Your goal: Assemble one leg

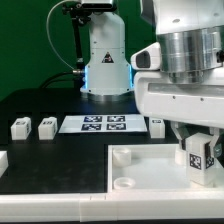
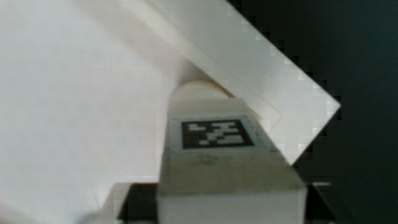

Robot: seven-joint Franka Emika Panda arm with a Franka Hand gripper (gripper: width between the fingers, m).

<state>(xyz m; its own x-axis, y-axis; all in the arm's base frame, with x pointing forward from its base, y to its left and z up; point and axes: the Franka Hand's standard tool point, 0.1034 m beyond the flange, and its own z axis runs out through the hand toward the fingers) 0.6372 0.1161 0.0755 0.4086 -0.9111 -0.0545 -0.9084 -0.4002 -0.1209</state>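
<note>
My gripper (image 1: pixel 200 150) is shut on a white leg (image 1: pixel 199 157) with a black-and-white marker on its face. It holds the leg upright over the corner of the large white tray-like part (image 1: pixel 150 166) at the exterior view's right. In the wrist view the leg (image 2: pixel 221 140) fills the middle, between dark fingers (image 2: pixel 143 198), with its far end at a corner of the white part (image 2: pixel 107 90). The socket below is hidden. Three more legs lie on the table: two at the exterior view's left (image 1: pixel 19 127), (image 1: pixel 46 126) and one by the arm (image 1: pixel 157 125).
The marker board (image 1: pixel 104 124) lies flat behind the tray-like part. The arm's white base (image 1: pixel 105 60) stands at the back. A round socket (image 1: pixel 121 156) shows in the near corner of the tray-like part. Another white piece (image 1: pixel 3 158) sits at the left edge.
</note>
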